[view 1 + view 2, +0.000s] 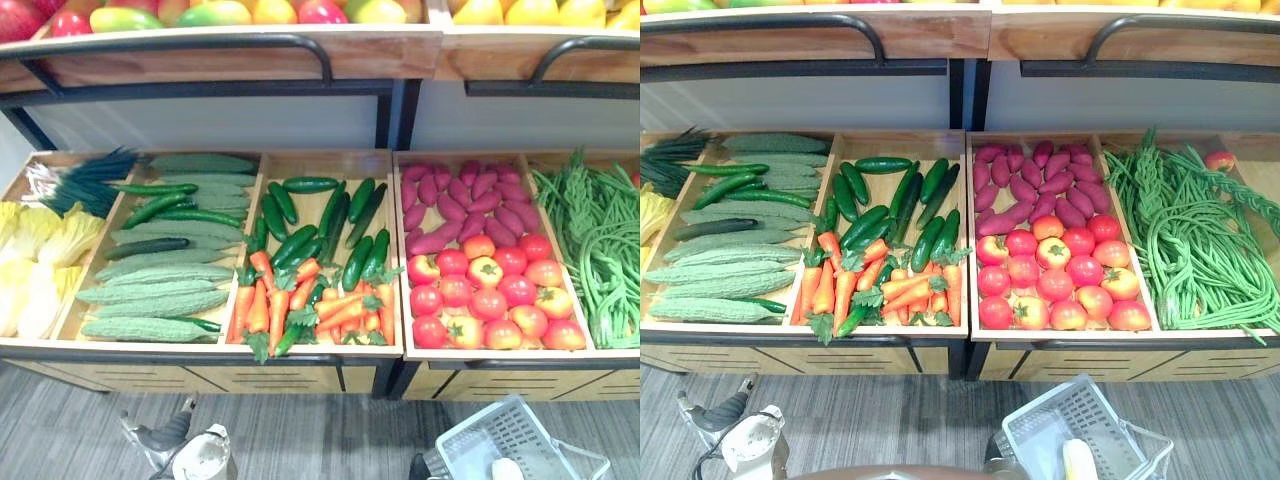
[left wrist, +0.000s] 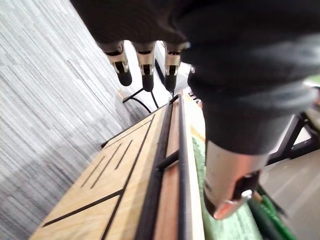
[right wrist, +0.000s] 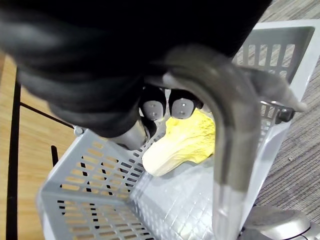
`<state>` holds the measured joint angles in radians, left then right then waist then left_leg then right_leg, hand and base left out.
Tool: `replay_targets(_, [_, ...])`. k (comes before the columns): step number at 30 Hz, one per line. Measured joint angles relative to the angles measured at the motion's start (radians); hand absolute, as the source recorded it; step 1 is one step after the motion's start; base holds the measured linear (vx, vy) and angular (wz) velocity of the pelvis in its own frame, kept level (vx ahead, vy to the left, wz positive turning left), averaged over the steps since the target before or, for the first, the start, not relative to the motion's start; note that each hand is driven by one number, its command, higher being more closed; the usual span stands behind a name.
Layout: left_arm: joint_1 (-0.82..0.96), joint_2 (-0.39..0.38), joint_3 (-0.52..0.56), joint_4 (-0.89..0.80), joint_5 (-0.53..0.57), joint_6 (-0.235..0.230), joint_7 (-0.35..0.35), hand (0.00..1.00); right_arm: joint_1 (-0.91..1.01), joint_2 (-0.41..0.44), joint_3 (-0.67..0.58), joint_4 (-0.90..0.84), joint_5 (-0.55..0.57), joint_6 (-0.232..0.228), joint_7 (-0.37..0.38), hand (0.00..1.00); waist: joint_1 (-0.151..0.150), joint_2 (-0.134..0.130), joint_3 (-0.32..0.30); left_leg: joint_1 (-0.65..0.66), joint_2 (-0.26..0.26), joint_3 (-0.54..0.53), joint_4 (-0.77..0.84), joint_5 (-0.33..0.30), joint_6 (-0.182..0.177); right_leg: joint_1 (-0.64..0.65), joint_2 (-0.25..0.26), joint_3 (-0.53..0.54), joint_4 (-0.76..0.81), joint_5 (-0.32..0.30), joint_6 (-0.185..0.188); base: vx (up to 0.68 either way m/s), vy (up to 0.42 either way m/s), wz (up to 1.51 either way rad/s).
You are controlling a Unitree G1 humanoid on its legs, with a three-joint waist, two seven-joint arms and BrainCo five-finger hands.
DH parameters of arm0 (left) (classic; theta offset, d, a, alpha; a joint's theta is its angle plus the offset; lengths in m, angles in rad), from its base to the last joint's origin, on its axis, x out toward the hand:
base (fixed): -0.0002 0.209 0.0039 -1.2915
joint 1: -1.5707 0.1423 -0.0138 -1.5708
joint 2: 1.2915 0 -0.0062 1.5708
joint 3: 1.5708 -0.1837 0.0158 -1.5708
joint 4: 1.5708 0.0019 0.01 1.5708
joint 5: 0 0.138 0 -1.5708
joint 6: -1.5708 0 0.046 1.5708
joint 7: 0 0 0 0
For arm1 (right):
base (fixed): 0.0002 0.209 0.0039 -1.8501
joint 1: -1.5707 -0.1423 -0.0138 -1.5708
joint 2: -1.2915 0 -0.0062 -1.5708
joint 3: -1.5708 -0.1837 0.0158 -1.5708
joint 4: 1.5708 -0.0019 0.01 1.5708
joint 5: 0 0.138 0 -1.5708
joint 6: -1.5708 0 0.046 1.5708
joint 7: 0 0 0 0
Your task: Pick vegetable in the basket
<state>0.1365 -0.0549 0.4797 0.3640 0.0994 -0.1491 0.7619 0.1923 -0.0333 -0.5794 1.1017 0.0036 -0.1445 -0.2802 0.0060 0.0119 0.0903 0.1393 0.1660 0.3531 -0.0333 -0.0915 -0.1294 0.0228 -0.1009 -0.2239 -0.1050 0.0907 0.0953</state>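
Bright, even overhead light; soft shadows under upper shelf (image 1: pixel 380 50); sheen on tomatoes (image 1: pixel 490 300), basket handle (image 3: pixel 230 115).

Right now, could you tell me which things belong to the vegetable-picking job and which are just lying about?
Job: grey basket, cabbage in it, right hand holding its handle, left hand, carrots, tomatoes.
Lying about: fruit on the upper shelf.

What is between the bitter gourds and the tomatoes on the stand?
In the left eye view, one wooden bin lies between them, carrots in front, dark cucumbers behind.

Grey slotted basket (image 3: pixel 100 175), pale yellow cabbage (image 3: pixel 185 142)
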Motion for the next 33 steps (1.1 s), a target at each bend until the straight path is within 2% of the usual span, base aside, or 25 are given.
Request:
replay_targets(1, [-0.001, 0.006, -0.022, -0.099, 0.004, -0.002, 0.008, 0.00, -0.003, -0.001, 0.000, 0.007, 0.000, 0.000, 0.000, 1.00, 0.005, -0.003, -0.001, -0.002, 0.001, 0.000, 0.000, 0.000, 0.000, -0.001, 0.000, -0.002, 0.000, 0.000, 0.000, -0.01, -0.006, 0.07])
replay_targets(2, [-0.012, 0.032, -0.048, -0.195, 0.071, -0.022, 0.009, 0.00, -0.003, -0.001, 0.004, 0.006, 0.000, -0.001, 0.001, 1.00, 0.009, -0.013, -0.004, -0.007, 0.003, 0.007, 0.002, 0.000, 0.000, -0.005, 0.000, -0.002, 0.000, 0.000, 0.000, -0.01, -0.010, 0.03])
replay_targets(5, [-0.058, 0.106, -0.100, -0.338, 0.160, -0.080, -0.005, 0.00, 0.003, -0.015, 0.025, 0.009, -0.001, -0.001, 0.002, 1.00, 0.009, -0.028, -0.019, -0.006, 0.000, 0.029, 0.004, 0.000, 0.000, -0.010, -0.003, 0.009, 0.000, 0.006, 0.003, 0.00, 0.004, -0.09])
replay_targets(10, [-0.092, 0.155, -0.173, -0.430, 0.187, -0.093, -0.085, 0.00, 0.003, -0.025, 0.022, 0.012, -0.004, 0.000, 0.006, 1.00, -0.002, -0.031, -0.022, 0.002, -0.013, 0.079, 0.005, 0.000, 0.000, -0.019, -0.012, 0.043, 0.000, 0.012, 0.011, 0.00, 0.017, -0.16])
replay_targets(15, [-0.096, 0.223, -0.290, -0.431, 0.190, -0.095, -0.226, 0.00, 0.007, -0.037, -0.005, 0.012, -0.018, 0.002, 0.016, 1.00, -0.010, -0.024, -0.027, 0.005, -0.013, 0.131, 0.022, -0.016, 0.002, -0.038, -0.008, 0.089, 0.000, 0.020, 0.012, -0.03, -0.016, -0.27])
replay_targets(17, [-0.097, 0.273, -0.332, -0.430, 0.189, -0.108, -0.315, 0.00, 0.007, -0.057, -0.012, 0.011, -0.046, 0.003, 0.029, 1.00, -0.024, -0.015, -0.029, 0.011, -0.013, 0.151, 0.031, -0.026, 0.004, -0.040, -0.008, 0.109, 0.001, 0.023, 0.014, -0.07, -0.031, -0.26])
replay_targets(20, [-0.099, 0.332, -0.376, -0.421, 0.188, -0.120, -0.385, 0.00, 0.008, -0.071, -0.012, 0.000, -0.051, 0.003, 0.030, 1.00, -0.031, -0.006, -0.030, 0.021, -0.013, 0.174, 0.038, -0.036, 0.004, -0.041, -0.006, 0.130, 0.002, 0.027, 0.014, -0.06, -0.026, -0.26])
replay_targets(22, [-0.114, 0.400, -0.429, -0.397, 0.181, -0.130, -0.462, 0.00, 0.011, -0.077, -0.012, -0.012, -0.074, 0.005, 0.036, 1.00, -0.031, 0.001, -0.032, 0.021, -0.013, 0.196, 0.043, -0.042, 0.003, -0.052, -0.004, 0.151, 0.004, 0.033, 0.013, -0.07, -0.038, -0.27])
replay_targets(24, [-0.141, 0.493, -0.502, -0.364, 0.163, -0.132, -0.566, 0.00, 0.016, -0.085, -0.012, -0.036, -0.083, 0.011, 0.047, 1.00, -0.032, 0.008, -0.030, 0.022, -0.013, 0.211, 0.049, -0.045, 0.003, -0.056, -0.003, 0.163, 0.004, 0.037, 0.014, -0.08, -0.048, -0.17])
replay_targets(26, [-0.160, 0.553, -0.557, -0.350, 0.116, -0.134, -0.632, 0.00, 0.023, -0.091, -0.012, -0.046, -0.085, 0.014, 0.049, 1.00, -0.032, 0.011, -0.032, 0.022, -0.012, 0.215, 0.053, -0.047, 0.003, -0.056, -0.002, 0.166, 0.004, 0.037, 0.014, -0.06, -0.049, -0.06])
replay_targets(28, [-0.188, 0.657, -0.646, -0.342, 0.054, -0.138, -0.733, 0.00, 0.038, -0.092, -0.012, -0.077, -0.089, 0.018, 0.049, 1.00, -0.032, 0.016, -0.034, 0.023, -0.012, 0.216, 0.053, -0.047, 0.003, -0.056, -0.002, 0.167, 0.004, 0.037, 0.014, -0.06, -0.050, -0.02])
replay_targets(33, [-0.226, 0.786, -0.787, -0.305, -0.052, -0.165, -0.896, 0.00, 0.050, -0.099, -0.012, -0.114, -0.096, 0.032, 0.050, 1.00, -0.032, 0.023, -0.036, 0.024, -0.012, 0.225, 0.053, -0.048, 0.003, -0.056, -0.003, 0.168, 0.003, 0.037, 0.014, -0.06, -0.049, -0.01])
